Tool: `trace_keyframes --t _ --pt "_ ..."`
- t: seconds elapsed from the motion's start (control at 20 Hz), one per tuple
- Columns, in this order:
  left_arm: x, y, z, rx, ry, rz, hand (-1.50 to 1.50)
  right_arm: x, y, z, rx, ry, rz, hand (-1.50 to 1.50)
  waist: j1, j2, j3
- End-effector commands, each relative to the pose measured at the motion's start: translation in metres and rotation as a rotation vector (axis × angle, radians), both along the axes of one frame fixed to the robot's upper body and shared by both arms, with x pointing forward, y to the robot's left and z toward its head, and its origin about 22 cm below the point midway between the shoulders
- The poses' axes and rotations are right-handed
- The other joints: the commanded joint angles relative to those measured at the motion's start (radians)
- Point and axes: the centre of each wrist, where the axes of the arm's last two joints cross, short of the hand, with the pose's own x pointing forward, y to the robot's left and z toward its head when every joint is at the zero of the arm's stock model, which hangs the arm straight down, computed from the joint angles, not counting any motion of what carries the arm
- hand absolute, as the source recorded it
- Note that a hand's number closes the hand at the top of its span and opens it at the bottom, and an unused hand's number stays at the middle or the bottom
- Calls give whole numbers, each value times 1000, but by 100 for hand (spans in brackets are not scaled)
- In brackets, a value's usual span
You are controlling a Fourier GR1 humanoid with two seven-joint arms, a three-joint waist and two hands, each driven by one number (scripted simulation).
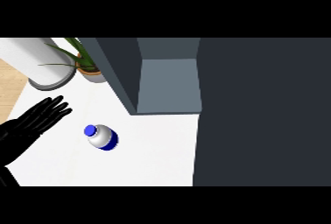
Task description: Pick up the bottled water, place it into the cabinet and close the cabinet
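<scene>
The bottled water (pixel 100 137), silvery with a blue cap and blue base band, stands on the white counter (pixel 149 153) left of centre. My left hand (pixel 35 119) rests open at the left edge, fingers straight and pointing up-right, a short gap to the left of the bottle. The dark grey cabinet (pixel 168 83) stands open behind the bottle, its lighter inner shelf showing. Its door (pixel 262 113) fills the right side of the view. My right hand does not show.
A white cylinder (pixel 39 61) stands at the back left. A potted plant (pixel 87 65) sits between it and the cabinet's left wall. A strip of wooden floor (pixel 13 76) shows beyond the counter's left edge.
</scene>
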Motion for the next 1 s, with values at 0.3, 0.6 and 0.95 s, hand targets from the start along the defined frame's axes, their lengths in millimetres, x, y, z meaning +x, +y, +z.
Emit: trace_keyframes --t 0.3,0.6,0.95 --pt "29 -25 -67 48 81 14 -150 -22 -3 11 -20 -36 21 -150 -9 1 0" --pt "33 -29 -96 51 88 34 -150 -29 -8 22 4 -51 12 -150 -2 2 0" --pt "47 -28 -129 53 75 111 -150 -32 4 9 -2 -48 21 -150 -10 5 -2"
